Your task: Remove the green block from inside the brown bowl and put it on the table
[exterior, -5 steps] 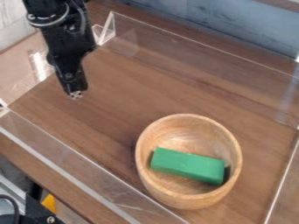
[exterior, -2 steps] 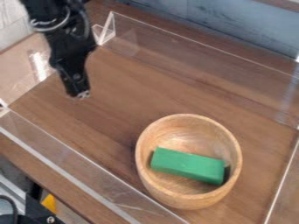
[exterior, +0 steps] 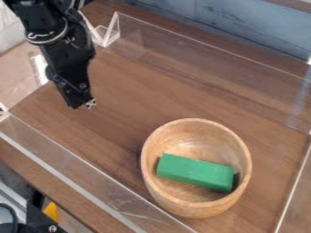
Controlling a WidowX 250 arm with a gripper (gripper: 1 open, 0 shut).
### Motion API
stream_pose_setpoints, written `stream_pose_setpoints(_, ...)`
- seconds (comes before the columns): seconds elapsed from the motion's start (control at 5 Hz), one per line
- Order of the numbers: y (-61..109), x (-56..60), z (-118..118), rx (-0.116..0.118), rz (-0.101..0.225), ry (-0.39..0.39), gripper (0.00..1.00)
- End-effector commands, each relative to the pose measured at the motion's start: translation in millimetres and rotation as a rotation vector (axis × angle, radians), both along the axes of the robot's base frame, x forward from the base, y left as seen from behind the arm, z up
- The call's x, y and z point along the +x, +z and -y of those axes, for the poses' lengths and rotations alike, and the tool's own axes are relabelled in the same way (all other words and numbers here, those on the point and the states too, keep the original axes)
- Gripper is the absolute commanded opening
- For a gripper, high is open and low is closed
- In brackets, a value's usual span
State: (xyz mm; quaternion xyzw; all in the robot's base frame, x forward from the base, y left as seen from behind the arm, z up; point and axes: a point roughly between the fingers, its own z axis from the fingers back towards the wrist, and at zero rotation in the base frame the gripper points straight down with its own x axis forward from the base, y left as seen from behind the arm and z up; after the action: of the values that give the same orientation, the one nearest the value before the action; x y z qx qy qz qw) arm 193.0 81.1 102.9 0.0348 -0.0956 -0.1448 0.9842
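Note:
The green block lies flat inside the brown bowl, which stands on the table at the front right. My black gripper hangs over the table's left part, pointing down, well to the left of the bowl and apart from it. Nothing shows between its fingertips, which are too small and dark to tell whether they stand open or shut.
Clear acrylic walls run along the front edge and the back edge of the table. A small clear acrylic piece stands at the back left, behind the arm.
The arm has shifted slightly forward and to the right, toward the bowl. The block and bowl have not moved.

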Motion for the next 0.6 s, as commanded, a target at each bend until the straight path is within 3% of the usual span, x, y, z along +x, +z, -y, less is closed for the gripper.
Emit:
stream_pose_setpoints(0.0,0.4,4.8,6.1,-0.004,0.018,-0.034,0.00)
stream_pose_setpoints(0.2,-5.5,5.3,13.1,-0.012,0.018,-0.071,0.00)
stream_pose_setpoints(0.4,1.5,8.5,10.8,-0.017,0.020,-0.055,0.00)
